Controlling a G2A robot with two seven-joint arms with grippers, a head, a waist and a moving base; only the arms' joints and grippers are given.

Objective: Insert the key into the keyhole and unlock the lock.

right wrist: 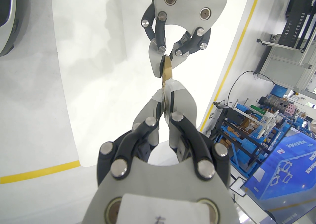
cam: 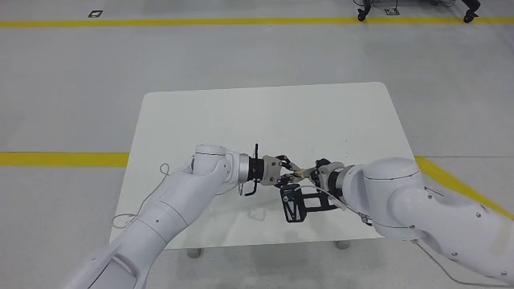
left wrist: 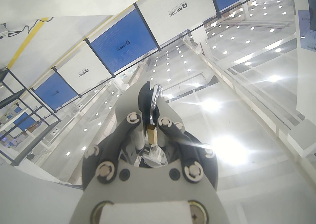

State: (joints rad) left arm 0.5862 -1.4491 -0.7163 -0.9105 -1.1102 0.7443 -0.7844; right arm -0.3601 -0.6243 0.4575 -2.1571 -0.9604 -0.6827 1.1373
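Here the left jaws are clamped shut on the brass lock [right wrist: 167, 70], while the right jaws, tips taped, pinch the key [right wrist: 164, 104] edge-on. The key's tip meets the lock's facing end; how deep it sits, I cannot tell. Both hang nose to nose above the near half of the white table [cam: 241, 120].

You have here one white table [cam: 265, 120] with a rectangular top and rounded corners, its surface plain and matte, standing on a pale grey floor [cam: 72, 88] with a yellow floor line [cam: 56, 159] running under it and two feet [cam: 193, 253] showing below the edge nearest the robot.
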